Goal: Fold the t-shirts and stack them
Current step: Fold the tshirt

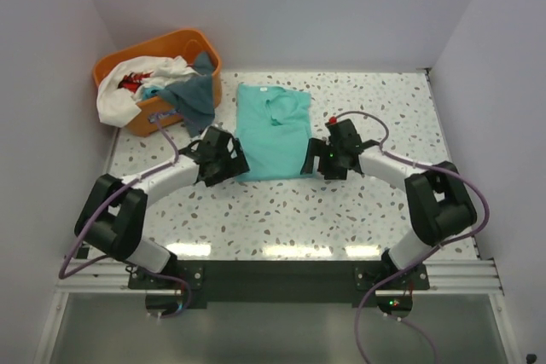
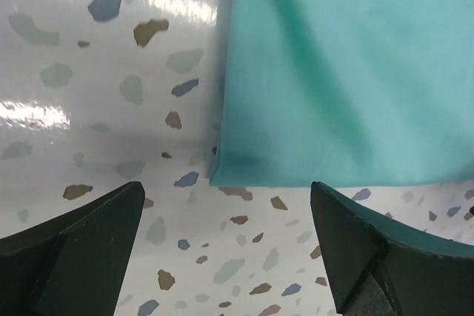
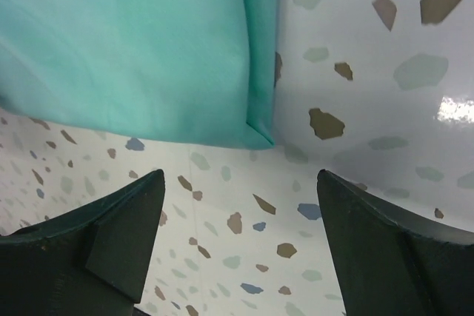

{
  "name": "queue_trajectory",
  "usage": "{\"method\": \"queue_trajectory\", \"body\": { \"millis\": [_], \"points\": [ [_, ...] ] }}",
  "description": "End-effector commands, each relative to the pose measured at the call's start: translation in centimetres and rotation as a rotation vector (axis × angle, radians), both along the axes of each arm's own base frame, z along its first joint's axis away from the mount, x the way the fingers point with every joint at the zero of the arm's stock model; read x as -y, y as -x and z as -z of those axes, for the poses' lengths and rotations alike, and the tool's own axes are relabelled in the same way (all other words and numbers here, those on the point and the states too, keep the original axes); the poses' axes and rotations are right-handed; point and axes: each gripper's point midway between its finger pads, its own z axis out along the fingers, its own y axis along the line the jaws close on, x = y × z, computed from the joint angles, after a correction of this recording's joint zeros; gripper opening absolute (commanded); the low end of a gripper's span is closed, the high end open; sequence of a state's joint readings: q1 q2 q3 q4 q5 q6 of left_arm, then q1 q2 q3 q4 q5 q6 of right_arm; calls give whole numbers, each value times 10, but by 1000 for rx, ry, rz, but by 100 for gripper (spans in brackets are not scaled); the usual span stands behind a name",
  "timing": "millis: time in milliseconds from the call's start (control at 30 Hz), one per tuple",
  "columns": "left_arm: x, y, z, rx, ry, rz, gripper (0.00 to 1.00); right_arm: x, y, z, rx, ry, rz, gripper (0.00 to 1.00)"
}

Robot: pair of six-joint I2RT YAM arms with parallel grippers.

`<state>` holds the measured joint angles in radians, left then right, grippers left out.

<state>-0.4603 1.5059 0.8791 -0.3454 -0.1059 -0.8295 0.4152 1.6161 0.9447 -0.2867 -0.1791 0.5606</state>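
The mint t-shirt (image 1: 271,132) lies mid-table, its sides seemingly folded in. The left gripper (image 1: 229,159) sits at its 7 o'clock corner and the right gripper (image 1: 324,158) at 5, both spread and empty. A cross-fold looks pending, and the other t-shirts (image 1: 115,101) wait in the orange basket (image 1: 171,40) at 10 o'clock

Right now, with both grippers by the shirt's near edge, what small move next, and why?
Probably ease both forward and down to pinch the near corners: left gripper and right gripper are open, each just short of a corner of the green shirt.
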Motion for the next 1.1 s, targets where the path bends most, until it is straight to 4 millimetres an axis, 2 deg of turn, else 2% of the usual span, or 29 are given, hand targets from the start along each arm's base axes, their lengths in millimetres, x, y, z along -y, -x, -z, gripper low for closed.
{"method": "queue_trajectory", "body": {
  "millis": [0, 33, 200, 233, 400, 433, 467, 500, 533, 567, 633, 667, 700, 733, 767, 800, 833, 867, 900, 933, 967, 1067],
  "points": [
    [12, 4, 7, 15, 86, 6, 100, -11, 0, -1, 26, -65, -13, 87],
    [14, 7, 12, 0, 89, 9, 96, -11, 1, 2, 15, -67, -7, 83],
    [16, 6, 23, -18, 83, 8, 65, -11, -1, 19, -3, -55, 5, 74],
    [19, 8, 27, -35, 89, 19, 59, -13, -2, 24, -18, -62, 3, 64],
    [23, 4, 37, -42, 72, 11, 43, -19, -4, 37, -52, -70, -7, 49],
    [22, 5, 45, -63, 59, 7, 39, -20, -4, 37, -50, -73, -6, 37],
    [22, 2, 45, -65, 52, 7, 31, -20, -3, 39, -54, -72, -4, 31],
    [22, 3, 50, -80, 42, 7, 24, -19, -1, 39, -60, -68, -5, 19],
    [23, 3, 50, -85, 39, 12, 15, -18, 0, 38, -59, -67, -6, 16],
    [24, 2, 50, -91, 33, 17, 0, -17, 1, 32, -46, -71, -3, 11],
    [22, 10, 49, -105, -10, 26, 0, -14, 10, 29, -47, -75, -3, 5],
    [19, 15, 48, -105, -34, 24, 0, -12, 16, 21, -34, -83, -4, 3],
    [21, 21, 38, -81, -50, 32, 0, -10, 21, 16, -31, -83, -7, 0],
    [9, 34, 41, -91, -103, 6, 0, -5, 31, 17, -50, -65, -5, 0],
    [8, 42, 38, -82, -108, 9, 0, 1, 43, 18, -63, -55, -6, 0],
    [10, 47, 23, -42, -78, 13, 0, 4, 49, 5, -32, -65, -11, 0],
    [18, 61, 20, -47, -45, 47, 0, 7, 58, 0, -31, -69, -14, 0],
    [15, 78, 26, -72, -40, 65, 0, 16, 80, 7, -79, -51, -15, 0],
    [19, 87, 12, -44, 1, 80, 0, 18, 87, -11, -35, -75, -18, 0],
    [13, 104, 15, -88, 0, 74, 0, 25, 105, -10, -77, -66, -20, 0],
    [13, 112, 10, -88, 14, 75, 0, 30, 118, -9, -94, -61, -21, 0],
    [29, 133, -29, -4, 137, 127, 0, 39, 142, -37, -53, -96, -22, 0]
  ]
}}
